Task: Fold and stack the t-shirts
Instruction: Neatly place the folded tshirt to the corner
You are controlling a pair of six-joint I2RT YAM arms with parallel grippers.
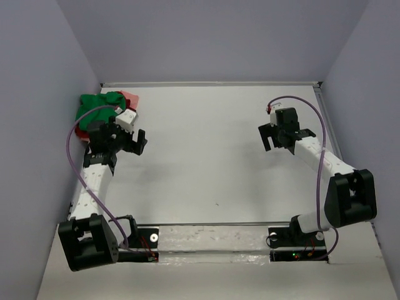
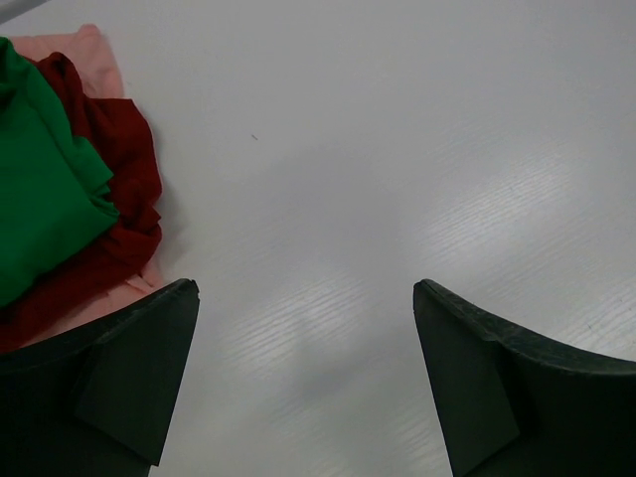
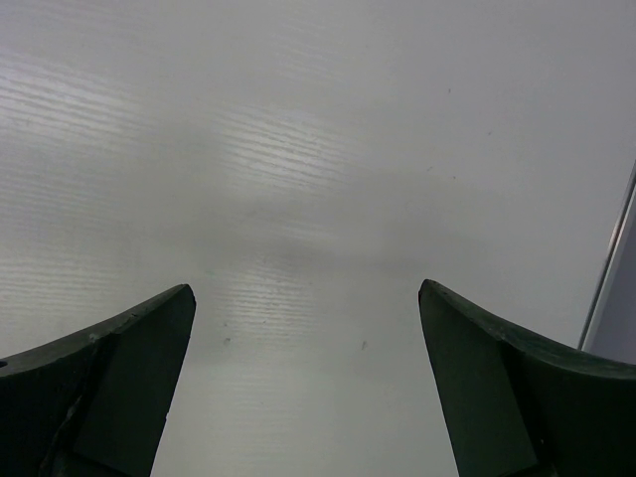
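The t-shirts lie bunched in one heap at the table's far left corner. The bright green shirt point(image 1: 100, 104) point(image 2: 45, 194) is on top, the dark red shirt point(image 1: 80, 130) point(image 2: 127, 169) under it, and the pale pink shirt point(image 1: 130, 99) point(image 2: 87, 55) at the bottom, showing at the far edge. My left gripper point(image 1: 128, 144) point(image 2: 306, 298) hangs open just right of the heap over bare table, touching no cloth. Far to the right, my right gripper point(image 1: 279, 139) point(image 3: 306, 298) is open above bare table with nothing between its fingers.
The white table point(image 1: 206, 156) is boxed in by grey walls on the left, back and right. Its right rim point(image 3: 608, 288) runs close beside my right gripper. Purple cables loop over both arms.
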